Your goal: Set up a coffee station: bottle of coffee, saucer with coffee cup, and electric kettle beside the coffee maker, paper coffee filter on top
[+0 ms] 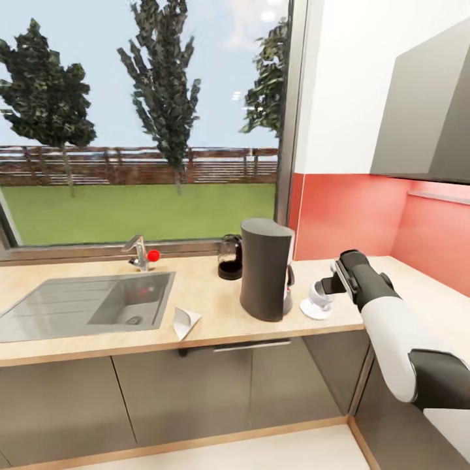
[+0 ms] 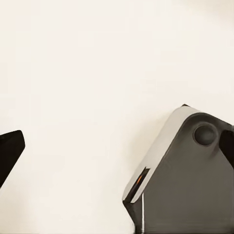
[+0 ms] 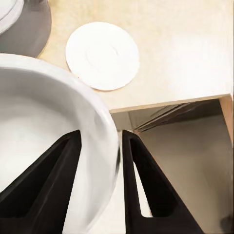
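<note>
The cup is the thing in hand: a small white piece with a thin wall, rigid and light, and I'd judge it brittle and a bit slick on its glaze. It is taken by the rim, one finger inside the bowl and one outside, which looks a sound hold for something so light, though a pinch on a thin smooth wall could slip or let the cup swing if it is jolted.

The right end effector is clamped on that rim. In the right wrist view the two dark fingers sit close together with only the white wall between them. From the head view, the cup hangs at the tip of the end effector, over the near edge of the table.

Just below and ahead of the fingers lies the saucer, flat on the table and bare. The cup seems held a little above it, not yet resting; I can't tell for certain whether they touch. The coffee maker stands just beside the end effector, on its far side from the arm, and the kettle is beyond that, by the window.

The left end effector: the left wrist view shows two dark tips far apart against a pale surface, so it stands open.
</note>
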Controlling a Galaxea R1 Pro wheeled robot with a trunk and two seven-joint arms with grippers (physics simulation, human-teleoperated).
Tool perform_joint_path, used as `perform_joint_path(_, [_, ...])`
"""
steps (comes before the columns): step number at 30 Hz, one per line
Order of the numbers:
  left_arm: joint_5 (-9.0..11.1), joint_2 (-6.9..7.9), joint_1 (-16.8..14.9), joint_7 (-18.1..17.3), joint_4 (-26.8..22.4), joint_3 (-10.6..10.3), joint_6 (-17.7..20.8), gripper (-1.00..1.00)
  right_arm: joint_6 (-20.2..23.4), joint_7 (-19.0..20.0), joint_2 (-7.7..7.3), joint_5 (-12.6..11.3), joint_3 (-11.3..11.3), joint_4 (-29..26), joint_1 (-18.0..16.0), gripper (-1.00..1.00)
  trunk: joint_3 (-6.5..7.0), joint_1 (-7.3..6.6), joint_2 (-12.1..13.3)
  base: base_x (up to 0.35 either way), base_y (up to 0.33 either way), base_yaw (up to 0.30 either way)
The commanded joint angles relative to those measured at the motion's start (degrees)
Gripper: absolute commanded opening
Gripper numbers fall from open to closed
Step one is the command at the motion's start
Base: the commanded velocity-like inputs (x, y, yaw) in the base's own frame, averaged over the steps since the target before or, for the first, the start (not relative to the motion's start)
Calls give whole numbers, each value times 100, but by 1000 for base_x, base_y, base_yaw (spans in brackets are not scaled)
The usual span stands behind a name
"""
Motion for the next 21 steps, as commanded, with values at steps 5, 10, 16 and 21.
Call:
perform_joint_path(5, [69, -31, 4, 16, 55, -12, 32, 100, 16, 65, -11, 116, 14, 11, -17, -100, 0, 5, -2, 328, 0, 0])
perform_joint_path(10, [29, -124, 4, 21, 70, -7, 37, 100, 16, 112, -179, 90, 337, 29, -26, -100, 0, 5, -2, 329, -70, 0])
perform_joint_path(16, [29, -144, 4, 22, 75, -6, 34, 100, 16, 146, -498, 84, 521, 31, -27, -100, 0, 5, -2, 126, -42, 0])
perform_joint_path(21, [14, -232, 4, 22, 331, -13, -50, 100, 16, 1526, -983, 76, 2413, 377, -31, -100, 0, 5, -2, 11, -4, 0])
